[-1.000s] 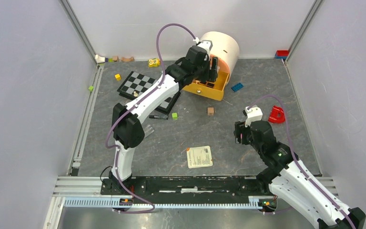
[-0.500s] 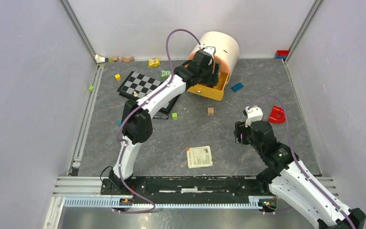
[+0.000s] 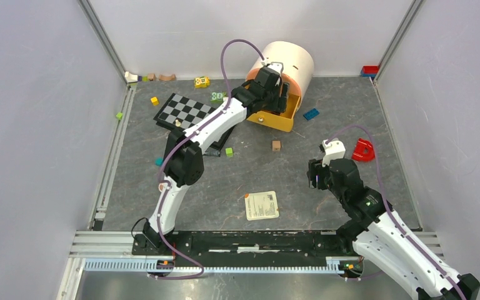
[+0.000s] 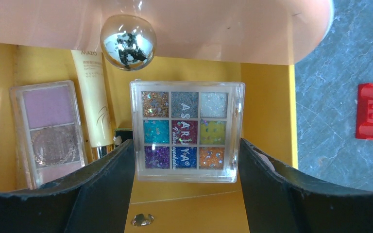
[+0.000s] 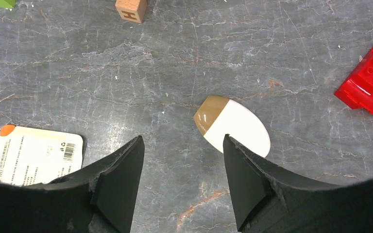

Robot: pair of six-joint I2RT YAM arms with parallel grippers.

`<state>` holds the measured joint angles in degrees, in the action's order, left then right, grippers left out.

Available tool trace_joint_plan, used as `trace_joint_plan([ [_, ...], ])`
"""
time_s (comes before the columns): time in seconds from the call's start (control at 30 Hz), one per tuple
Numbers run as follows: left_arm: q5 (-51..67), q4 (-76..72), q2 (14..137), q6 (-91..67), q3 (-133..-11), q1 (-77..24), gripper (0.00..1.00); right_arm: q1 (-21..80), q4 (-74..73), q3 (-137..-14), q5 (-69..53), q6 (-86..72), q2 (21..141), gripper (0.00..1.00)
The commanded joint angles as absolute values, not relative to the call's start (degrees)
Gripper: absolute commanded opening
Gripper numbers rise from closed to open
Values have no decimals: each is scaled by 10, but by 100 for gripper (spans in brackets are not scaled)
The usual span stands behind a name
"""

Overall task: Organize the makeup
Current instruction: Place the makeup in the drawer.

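My left gripper (image 3: pixel 279 94) is at the open yellow drawer (image 4: pixel 267 111) of the round peach organizer (image 3: pixel 290 59). In the left wrist view its jaws (image 4: pixel 187 145) are shut on the sides of the multicolour glitter eyeshadow palette (image 4: pixel 187 128), held over the drawer. A pink palette (image 4: pixel 48 131) and a pale tube (image 4: pixel 93 104) lie inside the drawer. My right gripper (image 3: pixel 314 175) is open and empty low over the table. The white egg-shaped sponge (image 5: pixel 235 124) with a brown tip lies just ahead of its right finger (image 5: pixel 243 170).
A chessboard (image 3: pixel 184 111) lies left of the organizer, partly under the left arm. A white card (image 3: pixel 262 205) lies mid-front. A red brick (image 3: pixel 362 150), a wooden cube (image 3: pixel 276 145), a blue brick (image 3: pixel 311 114) and a green cube (image 3: pixel 229 151) are scattered about.
My left arm has lowered its gripper a little at the yellow drawer. The right arm has not moved.
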<state>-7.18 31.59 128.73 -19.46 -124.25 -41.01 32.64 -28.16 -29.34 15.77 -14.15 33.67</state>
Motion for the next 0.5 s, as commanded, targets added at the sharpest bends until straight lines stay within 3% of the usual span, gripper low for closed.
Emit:
trace_joint_plan([
  [0.0,-85,312,1302,-174,-1264,-416,44,329,-279,-298,172,-151,324,67],
  [0.27,-98,314,1314,-168,-1264,-421,45,328,-285,-300,177,-146,321,68],
  [0.47,-102,314,1318,-160,-1261,-423,53,328,-286,-300,180,-146,321,67],
])
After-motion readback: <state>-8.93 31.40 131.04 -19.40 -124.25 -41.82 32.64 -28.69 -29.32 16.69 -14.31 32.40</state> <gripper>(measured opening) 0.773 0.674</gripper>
